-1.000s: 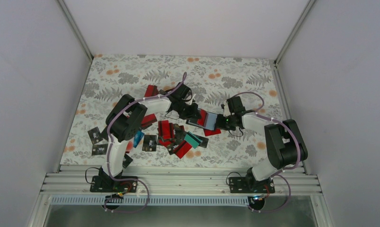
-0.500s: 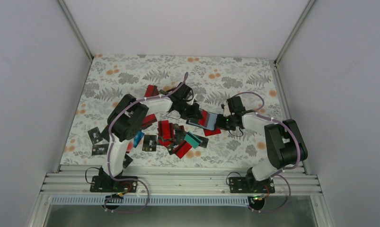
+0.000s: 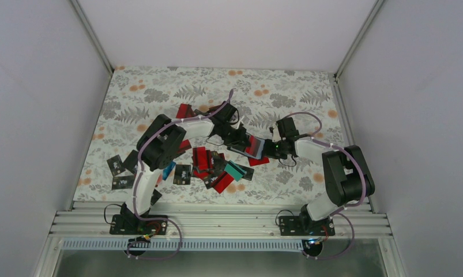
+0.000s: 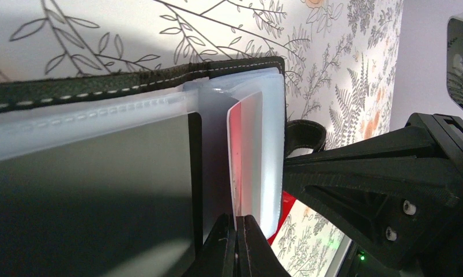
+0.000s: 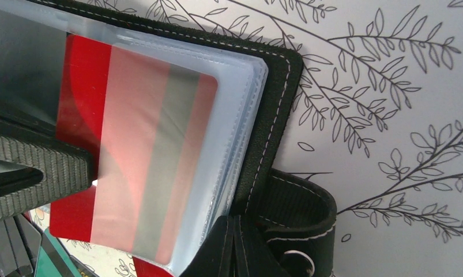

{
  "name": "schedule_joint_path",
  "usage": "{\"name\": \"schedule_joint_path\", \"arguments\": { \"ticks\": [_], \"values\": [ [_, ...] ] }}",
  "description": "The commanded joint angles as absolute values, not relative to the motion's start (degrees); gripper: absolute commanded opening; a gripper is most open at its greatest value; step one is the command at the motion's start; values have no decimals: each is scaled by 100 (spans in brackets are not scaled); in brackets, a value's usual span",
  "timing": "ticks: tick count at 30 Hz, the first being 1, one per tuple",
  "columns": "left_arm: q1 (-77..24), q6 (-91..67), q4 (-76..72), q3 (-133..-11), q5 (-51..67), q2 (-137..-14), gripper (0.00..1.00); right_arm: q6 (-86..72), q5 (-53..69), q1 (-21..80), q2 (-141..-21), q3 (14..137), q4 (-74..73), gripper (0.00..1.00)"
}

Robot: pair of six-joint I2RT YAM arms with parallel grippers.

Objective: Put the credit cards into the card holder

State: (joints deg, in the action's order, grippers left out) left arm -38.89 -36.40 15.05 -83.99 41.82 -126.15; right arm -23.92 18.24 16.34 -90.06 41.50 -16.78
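The black stitched card holder [image 3: 253, 148] lies open at the middle of the table, between my two grippers. Its clear plastic sleeves [image 5: 240, 98] are fanned out. One red credit card [image 5: 136, 167] sits partway inside the top sleeve, most of it under the plastic and one end bare outside the sleeve mouth. My left gripper [image 4: 236, 242] is pinched narrow on that bare end, and its ribbed pad [image 5: 38, 167] presses on the card. My right gripper [image 5: 232, 247] is closed tight on the holder's black cover edge, beside the strap loop [image 5: 301, 210]. The loose cards [image 3: 209, 164], red, black and teal, lie heaped and scattered on the floral tablecloth [image 3: 160, 92], nearer my bases, the heap just beside the holder.
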Motion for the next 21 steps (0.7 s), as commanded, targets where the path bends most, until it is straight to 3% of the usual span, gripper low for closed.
{"name": "schedule_joint_path", "arguments": {
  "ticks": [1, 21],
  "values": [
    [-4061, -3522, 1756, -8497, 4192, -12890, 2, -2338, 1766, 1635, -9185, 4218, -1644, 4],
    [-4298, -3447, 2181, -8907, 3953, -13116, 3, -2307, 1767, 1635, -9176, 4353, -1711, 4]
  ]
}}
